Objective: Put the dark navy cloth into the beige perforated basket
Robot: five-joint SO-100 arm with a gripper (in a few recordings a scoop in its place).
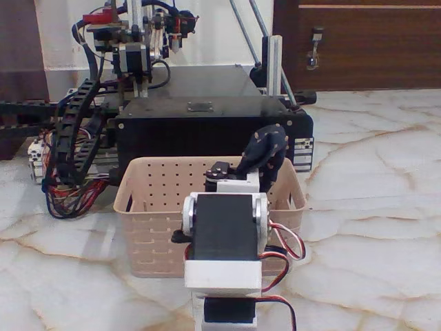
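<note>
The beige perforated basket (pixel 148 221) stands on the marble floor in the middle of the fixed view, just behind my white and black arm. The dark navy cloth (pixel 270 145) with tiny pale dots hangs bunched above the basket's far right corner. My gripper (pixel 265 157) is shut on the cloth, its black fingers wrapped in the fabric. The cloth's lower end drapes down toward the basket's inside, partly hidden by my wrist.
A big black machine box (pixel 207 131) with cable chains and red and black wires (pixel 69 193) stands right behind the basket. A wooden door (pixel 365 41) is at the back right. Open marble floor (pixel 372 207) lies to the right.
</note>
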